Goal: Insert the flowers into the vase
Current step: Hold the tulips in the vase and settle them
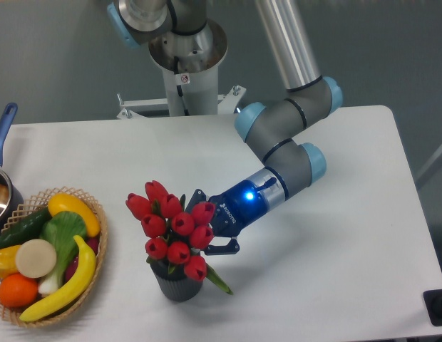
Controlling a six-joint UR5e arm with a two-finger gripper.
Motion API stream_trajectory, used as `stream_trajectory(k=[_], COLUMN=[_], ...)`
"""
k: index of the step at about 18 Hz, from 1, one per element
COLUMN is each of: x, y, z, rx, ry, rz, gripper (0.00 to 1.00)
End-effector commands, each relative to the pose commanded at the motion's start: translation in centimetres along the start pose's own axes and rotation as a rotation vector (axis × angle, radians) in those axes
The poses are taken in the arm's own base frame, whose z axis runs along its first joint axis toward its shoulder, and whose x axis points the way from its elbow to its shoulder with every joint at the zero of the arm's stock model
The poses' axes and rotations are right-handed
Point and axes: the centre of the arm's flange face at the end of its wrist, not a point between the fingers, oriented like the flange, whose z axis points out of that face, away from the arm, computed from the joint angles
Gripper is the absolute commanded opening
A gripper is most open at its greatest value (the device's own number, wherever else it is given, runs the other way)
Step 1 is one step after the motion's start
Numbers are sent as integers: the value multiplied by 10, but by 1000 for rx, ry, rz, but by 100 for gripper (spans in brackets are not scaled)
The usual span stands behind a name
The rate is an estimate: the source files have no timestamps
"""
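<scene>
The flowers (172,226), a bunch of red tulip buds with green stems and leaves, stand tilted in the mouth of the vase (177,286), a small dark grey ribbed cylinder near the table's front edge. The buds hide the vase's mouth, and a green leaf hangs over its right rim. My gripper (201,225) reaches in from the right, just above the vase, and its fingers close around the bunch behind the buds. The fingertips themselves are hidden by the flowers.
A wicker basket (95,208) of fruit and vegetables sits at the front left. A pot with a blue handle (3,125) is at the left edge. The shiny robot base (185,68) stands at the back. A dark object (438,308) lies off the table's right corner.
</scene>
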Motion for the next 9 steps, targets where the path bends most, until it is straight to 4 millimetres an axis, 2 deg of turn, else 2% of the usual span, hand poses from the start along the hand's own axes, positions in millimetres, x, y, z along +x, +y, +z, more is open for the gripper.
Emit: stream_trajectory(k=[3,7,9], x=[-1,-1,-1], y=[2,3,3], z=[0,0,0], rx=[0,0,0], ry=[0,0,0], rz=[9,32,32], gripper=[34,52,57])
